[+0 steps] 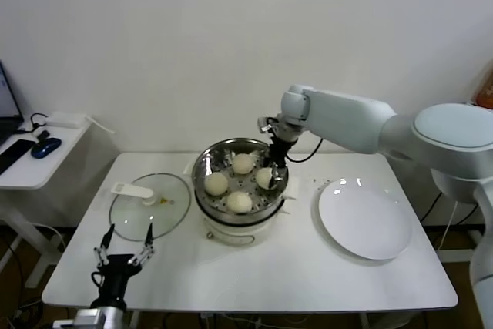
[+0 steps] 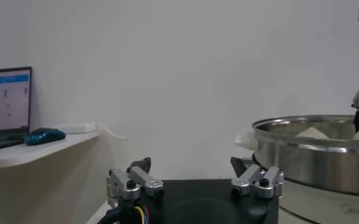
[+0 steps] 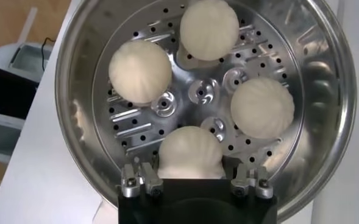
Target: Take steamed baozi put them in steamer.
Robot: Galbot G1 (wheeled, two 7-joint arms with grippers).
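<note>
The steamer stands mid-table on its white base, and several steamed baozi lie on its perforated floor. One baozi is at the back, one on the left, one at the front. My right gripper reaches down inside the steamer's right side, around a further baozi. That bun rests on the floor, and the fingers are closed on it. In the right wrist view the other buns lie free. My left gripper is parked open at the table's front left.
A glass lid with a white handle lies left of the steamer. A white plate with nothing on it sits to the right. A side table with a blue mouse stands at the far left. The steamer wall rises near my right gripper.
</note>
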